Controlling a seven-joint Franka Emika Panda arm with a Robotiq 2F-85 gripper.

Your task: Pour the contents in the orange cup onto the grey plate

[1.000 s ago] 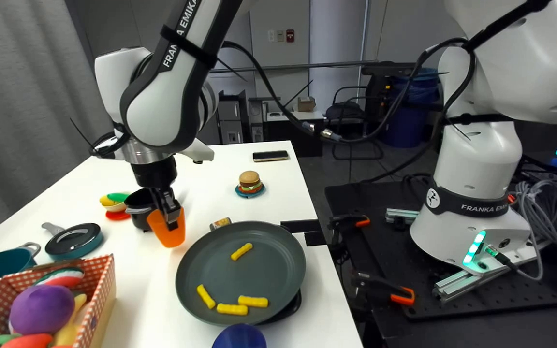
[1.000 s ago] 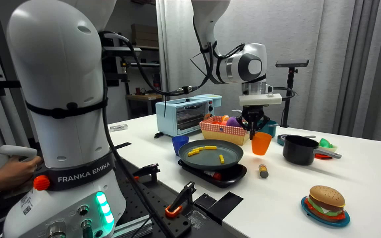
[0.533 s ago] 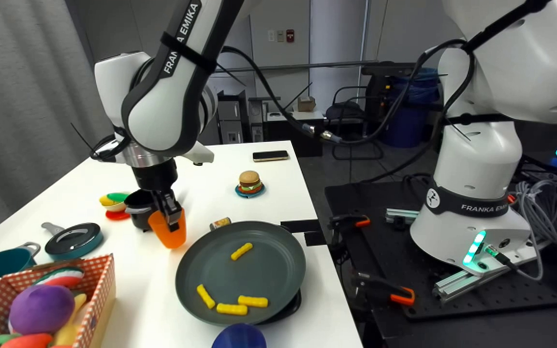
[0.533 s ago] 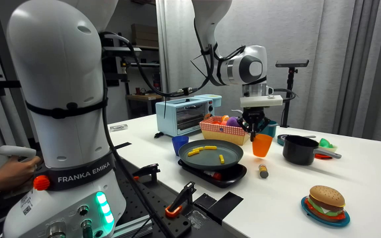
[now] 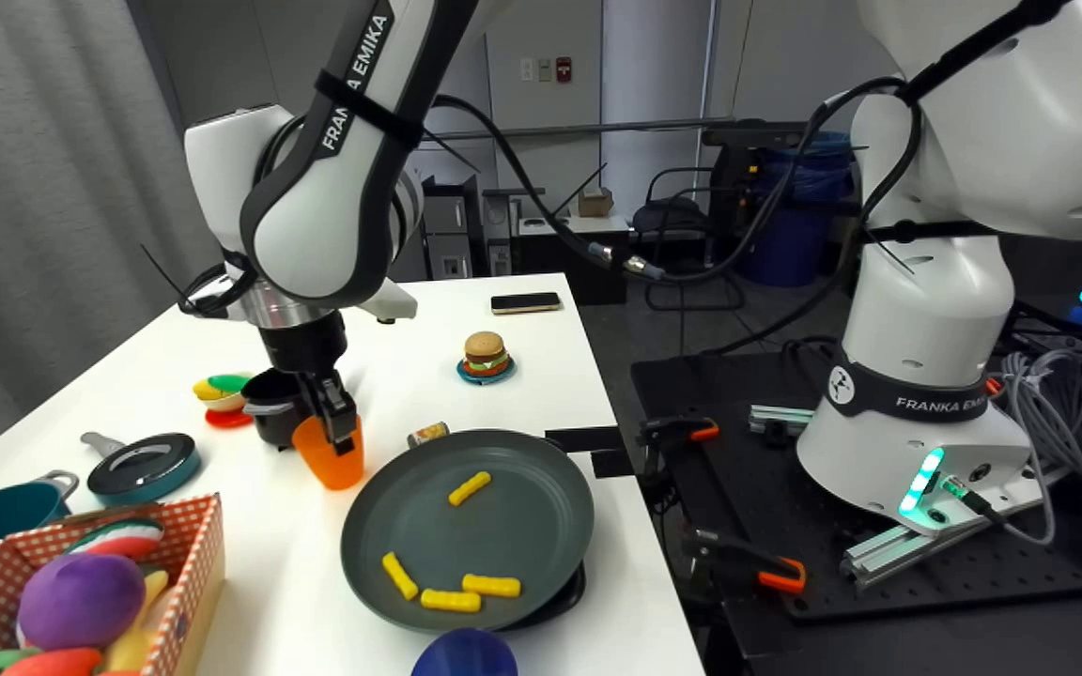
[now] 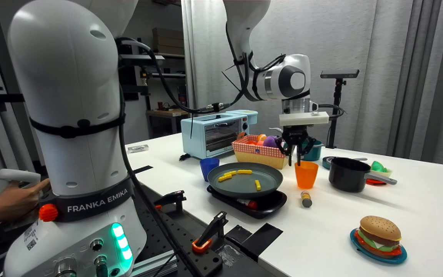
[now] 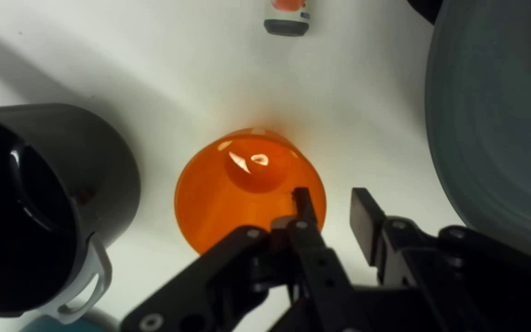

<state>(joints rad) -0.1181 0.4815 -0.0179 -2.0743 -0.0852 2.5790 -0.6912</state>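
Observation:
The orange cup (image 6: 307, 177) stands upright on the table beside the grey plate (image 6: 240, 184), and in the wrist view its inside (image 7: 247, 193) looks empty. My gripper (image 7: 331, 196) is parted, one finger inside the cup's mouth and the other outside the rim, with a gap between pads and wall. In an exterior view the gripper (image 6: 294, 163) hangs just over the near side of the cup. The contents, several yellow sticks (image 5: 451, 601), lie on the plate: a group toward one side and a single stick (image 5: 470, 488) apart.
A black pot (image 7: 104, 175) stands close to the cup. A small shaker (image 6: 306, 199) lies in front of it. The plate rests on a black tray (image 6: 262, 211). Around are a blue cup (image 6: 208, 166), a checked basket (image 6: 262, 157) and a toy burger (image 6: 380, 234).
The cup has come down a little and gone from tilted to upright on the table. My gripper has let go of its rim, the fingers now spread apart.

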